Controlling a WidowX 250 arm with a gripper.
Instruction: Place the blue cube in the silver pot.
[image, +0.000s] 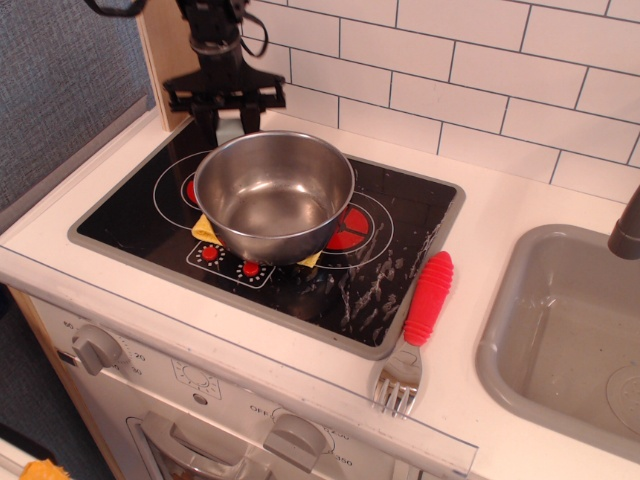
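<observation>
The silver pot (274, 195) stands upright and empty on the black stovetop (400, 240), over a yellow cloth (207, 229). My gripper (228, 122) hangs just behind the pot's far left rim, at the stovetop's back left corner, fingers pointing down. A small pale grey-blue block, the blue cube (229, 127), shows between the fingers, and the jaws look closed on its sides. The pot's rim hides the lower part of the cube and the fingertips.
A fork with a red handle (428, 297) lies on the counter right of the stovetop. A grey sink basin (570, 330) is at the far right. A wooden panel (172, 50) and a white tiled wall stand close behind the gripper.
</observation>
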